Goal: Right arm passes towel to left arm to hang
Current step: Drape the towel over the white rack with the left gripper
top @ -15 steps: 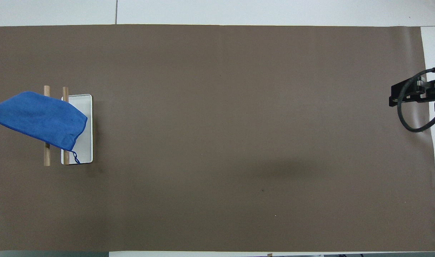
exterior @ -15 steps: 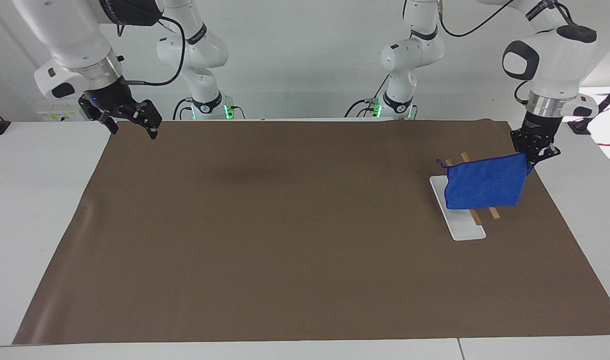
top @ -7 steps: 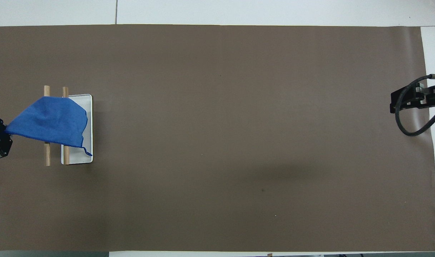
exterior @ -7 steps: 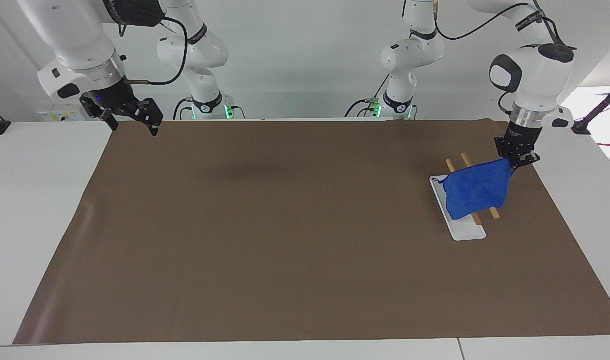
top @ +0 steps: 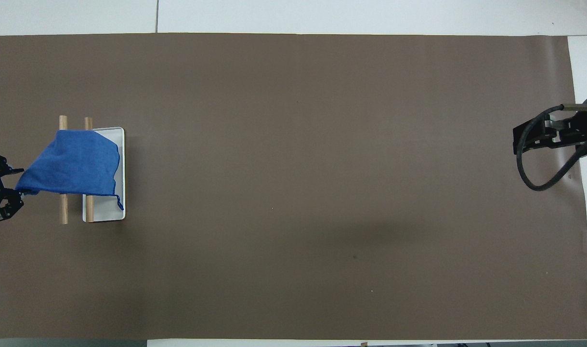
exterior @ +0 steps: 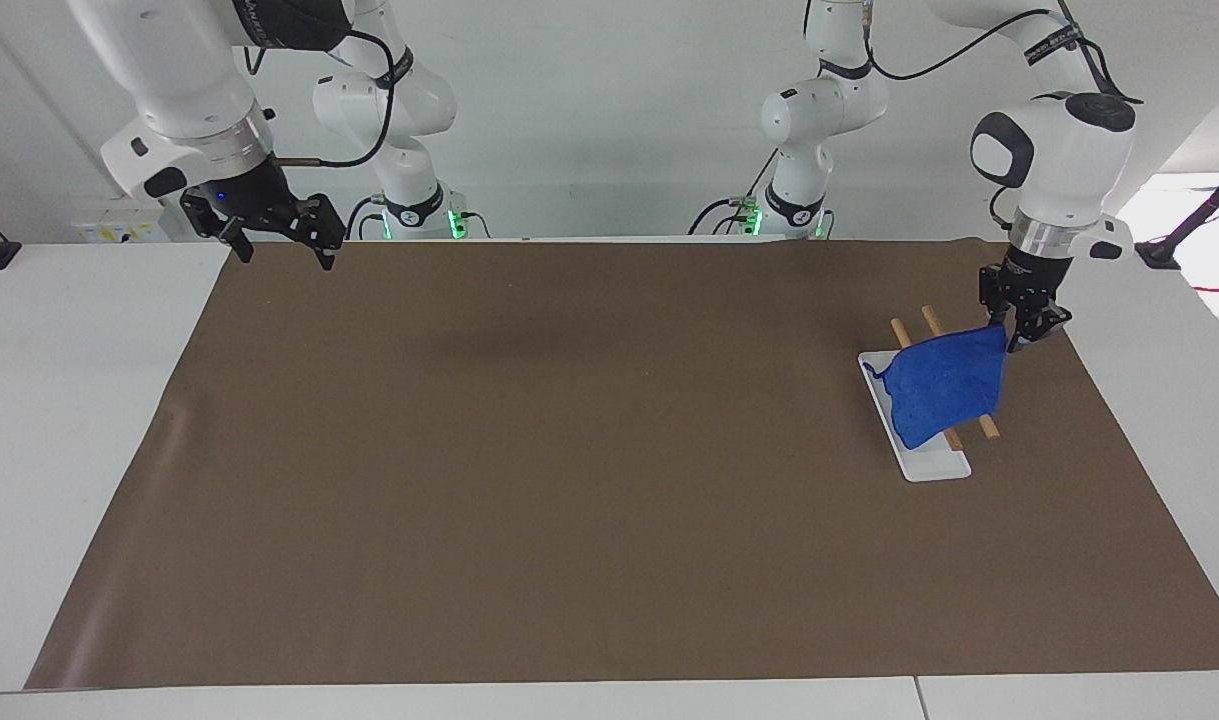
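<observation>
A brown mat [exterior: 589, 450] covers a white table [exterior: 79, 400] before a white wall. A blue towel [exterior: 944, 385] drapes over a rack's two wooden bars [exterior: 954, 435] on a white base [exterior: 934, 462], at the left arm's end. The left gripper [exterior: 1024, 325] touches the towel's corner, fingers parted. The right gripper [exterior: 279, 235] waits wide open, holding nothing, over the mat's edge.

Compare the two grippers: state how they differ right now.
The left gripper sits at a corner of the blue cloth towel draped over the wooden two-rail rack; the right gripper is empty, fingers open. The left hangs beside the rack; the right waits over the brown mat's edge. Both are black, on white arms.
</observation>
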Controlling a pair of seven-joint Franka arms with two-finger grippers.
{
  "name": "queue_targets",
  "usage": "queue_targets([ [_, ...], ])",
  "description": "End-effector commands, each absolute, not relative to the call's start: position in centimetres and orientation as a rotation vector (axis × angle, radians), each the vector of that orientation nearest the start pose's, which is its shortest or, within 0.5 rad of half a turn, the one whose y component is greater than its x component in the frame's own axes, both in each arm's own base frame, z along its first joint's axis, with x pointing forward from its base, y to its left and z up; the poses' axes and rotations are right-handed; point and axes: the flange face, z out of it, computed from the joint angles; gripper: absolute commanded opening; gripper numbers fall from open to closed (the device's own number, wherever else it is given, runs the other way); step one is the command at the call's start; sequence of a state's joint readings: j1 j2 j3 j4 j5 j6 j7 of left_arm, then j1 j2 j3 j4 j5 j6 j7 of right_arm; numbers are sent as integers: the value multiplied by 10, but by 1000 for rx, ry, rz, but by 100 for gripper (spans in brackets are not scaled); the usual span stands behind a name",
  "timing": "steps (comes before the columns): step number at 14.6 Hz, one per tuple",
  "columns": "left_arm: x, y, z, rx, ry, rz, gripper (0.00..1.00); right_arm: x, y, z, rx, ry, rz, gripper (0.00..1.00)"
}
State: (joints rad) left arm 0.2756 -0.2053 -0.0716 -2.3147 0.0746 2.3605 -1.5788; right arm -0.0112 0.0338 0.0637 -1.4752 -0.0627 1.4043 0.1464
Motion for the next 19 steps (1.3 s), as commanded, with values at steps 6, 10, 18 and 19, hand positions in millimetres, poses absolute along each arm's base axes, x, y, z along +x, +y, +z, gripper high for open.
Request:
queue_targets([
  [6,534,68,517,2394,1892,406,100,545,14,638,-3185,149,131,100],
  [10,542,36,549,2708,1443,440,100,546,6,638,-3182,170,127,100],
  [18,570,-9,613,3049,524,283,100,545,8,638,-3182,166,132,100],
  [19,567,-8,616,3082,380,255,100,545,8,638,-3182,166,132,100],
])
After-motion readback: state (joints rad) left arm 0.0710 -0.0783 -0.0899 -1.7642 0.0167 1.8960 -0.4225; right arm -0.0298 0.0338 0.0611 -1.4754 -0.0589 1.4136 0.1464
